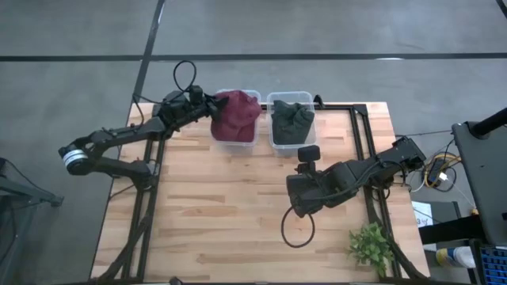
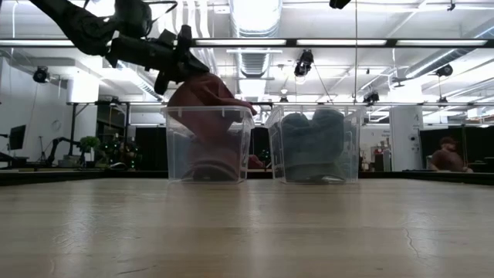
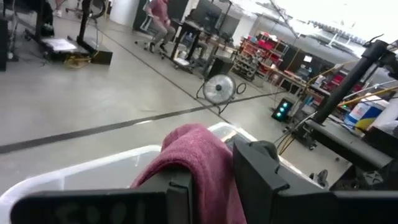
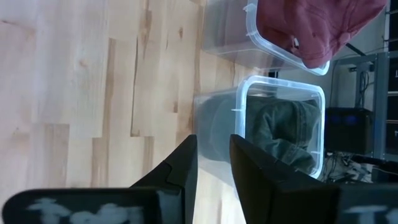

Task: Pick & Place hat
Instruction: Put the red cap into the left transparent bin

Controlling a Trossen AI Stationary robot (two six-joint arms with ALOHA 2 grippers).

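From above, the left hand (image 1: 212, 105) grips a maroon hat (image 1: 234, 115) over the left clear bin (image 1: 255, 96); the right hand (image 1: 307, 153) waits above the worktop (image 1: 230, 206). At table height, the hat hangs half inside. Right wrist — fingers (image 4: 181, 165) narrowly parted.

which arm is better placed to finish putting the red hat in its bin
Left. Its pincer grips the maroon hat over the left bin; the right pincer hovers mid-table.
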